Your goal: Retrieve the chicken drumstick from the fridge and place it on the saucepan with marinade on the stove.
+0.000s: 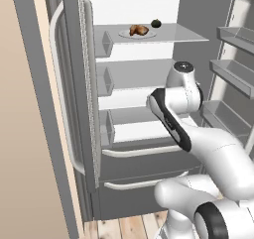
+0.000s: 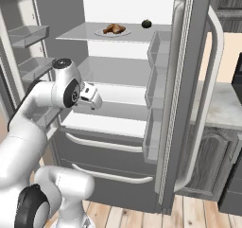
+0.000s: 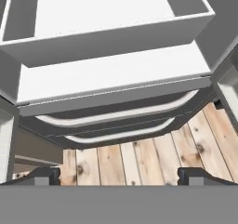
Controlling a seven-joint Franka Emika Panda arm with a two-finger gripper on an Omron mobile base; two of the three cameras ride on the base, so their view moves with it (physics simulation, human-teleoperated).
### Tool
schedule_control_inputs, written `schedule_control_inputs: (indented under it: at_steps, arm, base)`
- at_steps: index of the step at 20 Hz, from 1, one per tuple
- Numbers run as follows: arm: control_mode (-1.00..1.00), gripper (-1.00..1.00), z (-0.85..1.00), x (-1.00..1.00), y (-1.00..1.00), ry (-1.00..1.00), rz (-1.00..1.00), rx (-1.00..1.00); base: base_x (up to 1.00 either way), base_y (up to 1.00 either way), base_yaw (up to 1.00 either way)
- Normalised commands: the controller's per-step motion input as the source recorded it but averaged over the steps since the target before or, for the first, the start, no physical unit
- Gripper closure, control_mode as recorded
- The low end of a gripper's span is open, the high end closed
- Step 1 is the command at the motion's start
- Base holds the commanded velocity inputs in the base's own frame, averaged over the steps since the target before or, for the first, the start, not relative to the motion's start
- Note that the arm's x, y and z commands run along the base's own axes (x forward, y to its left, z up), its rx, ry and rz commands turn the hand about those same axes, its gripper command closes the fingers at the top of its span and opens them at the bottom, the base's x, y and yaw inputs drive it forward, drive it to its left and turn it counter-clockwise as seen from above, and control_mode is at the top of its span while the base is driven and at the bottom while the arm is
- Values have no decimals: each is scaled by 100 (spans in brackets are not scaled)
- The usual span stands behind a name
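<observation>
On the top shelf [image 1: 183, 33] of the open fridge [image 1: 129, 149], the chicken drumstick [image 1: 139, 30] lies on a small pale plate [image 1: 125, 34], golden-brown and lumpy. A small dark round fruit [image 1: 156, 23] sits just beside the plate, apart from it, toward the back of the shelf. From the right base view the same drumstick [image 2: 113, 29] and plate [image 2: 100, 32] sit near the middle of the shelf, with the fruit [image 2: 146, 23] to their right.

Both fridge doors stand wide open. The left door [image 1: 74, 109] carries a long pale vertical handle [image 1: 62, 99] and grey bins on its inner face; the right door [image 2: 189, 90] shows its bins [image 2: 153, 104] and its own pale handle [image 2: 210, 104]. Below the white interior are 2 bottom drawers [image 2: 108, 161], each with a pale curved handle.

The white arm [image 1: 218, 153] reaches up in front of the lower shelves, well below the drumstick. The gripper [image 3: 119, 174] points downward: the hand view looks along it past the lower shelf edge and the 2 drawer handles to the wooden floor [image 3: 139, 158]. Its jaws stand spread wide, the 2 dark fingertips [image 3: 44, 175] far apart at the bottom corners of that view, with nothing between them. In the right base view the hand [image 2: 90, 97] sits at the height of the lower shelves, touching none of the food.

At the right edge of the right base view a pale table top [image 2: 222, 109] rests on grey cabinets [image 2: 208, 161].
</observation>
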Motion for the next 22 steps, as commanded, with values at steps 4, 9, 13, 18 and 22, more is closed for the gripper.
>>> schedule_control_inputs:
  at_steps: [4, 9, 13, 18, 22]
  arm:
    - [-100, -100, 29, -51, 3, 27, 0, -3]
    - [-100, -100, -26, -57, 1, 6, 0, -1]
    - [-100, -100, -31, -21, 0, 0, 0, 0]
    - [-100, -100, -1, 0, 0, 0, 0, 0]
    - [-100, -100, 0, 4, 0, 0, 0, 0]
  base:
    - [0, 0, 0]
    - [0, 0, 0]
    - [0, 0, 0]
    - [0, 0, 0]
    - [0, 0, 0]
